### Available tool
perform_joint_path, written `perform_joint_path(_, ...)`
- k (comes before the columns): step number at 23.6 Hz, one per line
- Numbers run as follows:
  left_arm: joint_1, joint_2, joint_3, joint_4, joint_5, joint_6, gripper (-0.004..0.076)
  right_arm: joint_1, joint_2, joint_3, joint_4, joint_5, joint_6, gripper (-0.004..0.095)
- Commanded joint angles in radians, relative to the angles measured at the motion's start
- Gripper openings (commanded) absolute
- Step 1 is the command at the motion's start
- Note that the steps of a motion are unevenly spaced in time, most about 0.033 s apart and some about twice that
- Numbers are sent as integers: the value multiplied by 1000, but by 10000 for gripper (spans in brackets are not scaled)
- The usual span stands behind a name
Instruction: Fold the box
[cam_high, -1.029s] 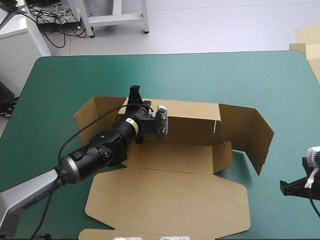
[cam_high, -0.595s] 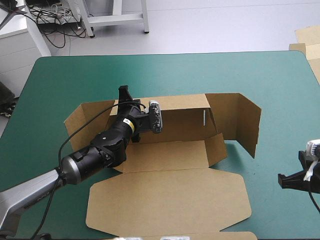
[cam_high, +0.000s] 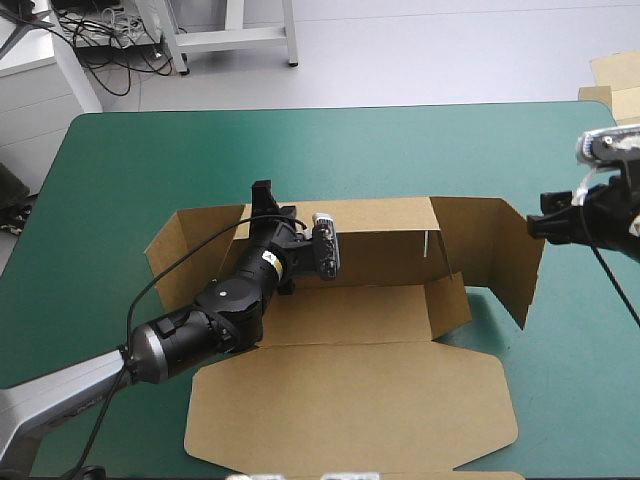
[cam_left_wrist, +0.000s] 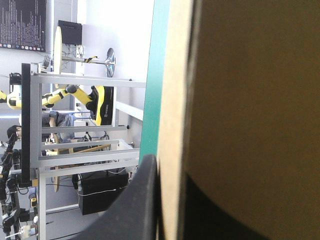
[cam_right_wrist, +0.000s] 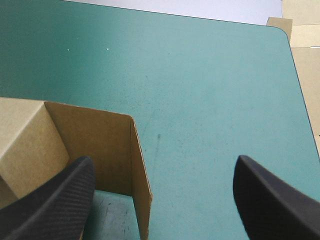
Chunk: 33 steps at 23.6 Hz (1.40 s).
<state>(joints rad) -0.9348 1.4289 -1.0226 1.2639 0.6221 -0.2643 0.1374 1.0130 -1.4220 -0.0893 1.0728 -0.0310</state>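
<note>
The box is lying in the middle of the desk with its long axis running from the desk's left side to its right. Its back wall is standing up along the far side, and its lid is lying flat toward the near edge. At the right end, the right end flap is standing upright but swinging outward, away from the tray instead of across its open end. The left end flap is splaying out in the same way on the other side.

The left claw is pinching the back wall near its left end. In the left wrist view the board is sitting edge-on between the two black fingers of that claw, which are all but meeting on it.

The right claw is hovering just beyond the right end flap's free edge, on the side toward the desk's right edge, with its fingers spread wide and holding nothing. In the right wrist view that flap is showing just ahead of and below the claw, its upright free edge standing in the gap and nearer the finger on the box's side.

The right arm is therefore the nearer one for this flap — the box is lying toward the desk's middle from it, so the next push probably runs inward along the long axis.
</note>
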Motion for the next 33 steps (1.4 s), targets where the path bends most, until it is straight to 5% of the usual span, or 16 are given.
perform_joint_path(1,-7,-34,9,33,31,-48,-10,-7,115,-115,2,-67,15,716)
perform_joint_path(22,-8,-35,83,172,83,-198,-10,-8,767,-547,203,50,31,714)
perform_joint_path(33,-8,-35,83,177,124,-204,-10,-8,763,-479,227,181,13,714)
